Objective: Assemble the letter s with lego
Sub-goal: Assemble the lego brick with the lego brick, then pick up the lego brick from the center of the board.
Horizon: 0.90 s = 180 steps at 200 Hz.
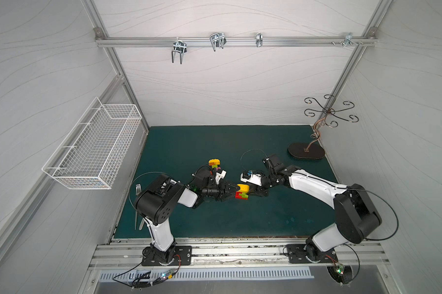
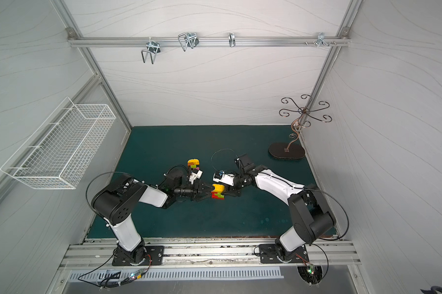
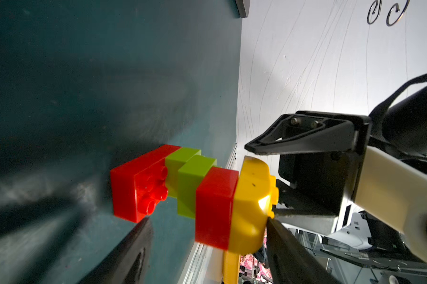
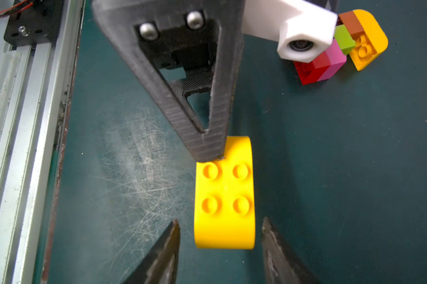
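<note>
A lego stack [image 1: 242, 192] stands mid-mat: red base [image 3: 138, 184], lime green [image 3: 190, 182], a second red [image 3: 214, 206] and a yellow round-topped brick [image 4: 224, 194] on top. My left gripper [image 3: 205, 228] comes in from the left, open. One finger lies by the red base and the other is at the yellow top. My right gripper [image 4: 219, 222] comes from the right, open, with a gap on each side of the yellow brick. A second lego cluster [image 1: 214, 164] of yellow, orange-brown, green, pink and red lies behind my left wrist, and it also shows in the right wrist view [image 4: 342, 46].
A white wire basket [image 1: 95, 147] hangs on the left wall. A fork [image 1: 138, 189] lies at the mat's left edge, partly under my left arm. A scrolled hook stand [image 1: 306, 151] stands at the back right. An aluminium rail [image 1: 240, 252] borders the front.
</note>
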Each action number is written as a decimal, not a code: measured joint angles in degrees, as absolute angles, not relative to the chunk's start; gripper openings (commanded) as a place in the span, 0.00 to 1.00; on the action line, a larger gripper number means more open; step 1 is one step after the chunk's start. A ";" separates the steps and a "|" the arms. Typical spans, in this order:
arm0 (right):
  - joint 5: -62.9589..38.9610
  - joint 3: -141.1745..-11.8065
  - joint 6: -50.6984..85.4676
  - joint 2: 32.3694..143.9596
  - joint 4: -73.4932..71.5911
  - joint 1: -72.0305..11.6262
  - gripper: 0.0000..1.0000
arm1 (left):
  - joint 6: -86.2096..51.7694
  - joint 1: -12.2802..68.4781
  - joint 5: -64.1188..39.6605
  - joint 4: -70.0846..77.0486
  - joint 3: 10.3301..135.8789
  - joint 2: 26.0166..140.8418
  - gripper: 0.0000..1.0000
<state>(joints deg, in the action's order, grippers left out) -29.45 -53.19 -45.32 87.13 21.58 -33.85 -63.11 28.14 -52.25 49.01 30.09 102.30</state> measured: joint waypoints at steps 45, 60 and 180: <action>-30.13 -52.27 -44.42 83.90 20.99 -33.36 0.99 | -62.24 28.12 -51.37 44.86 30.09 98.30 0.96; -30.79 -51.57 -43.46 81.56 20.75 -32.47 0.99 | -61.39 28.10 -50.87 42.24 30.09 95.18 0.99; -24.43 -28.40 -14.39 55.42 4.62 -40.36 0.99 | -45.01 16.25 -47.35 -3.44 37.45 59.09 0.98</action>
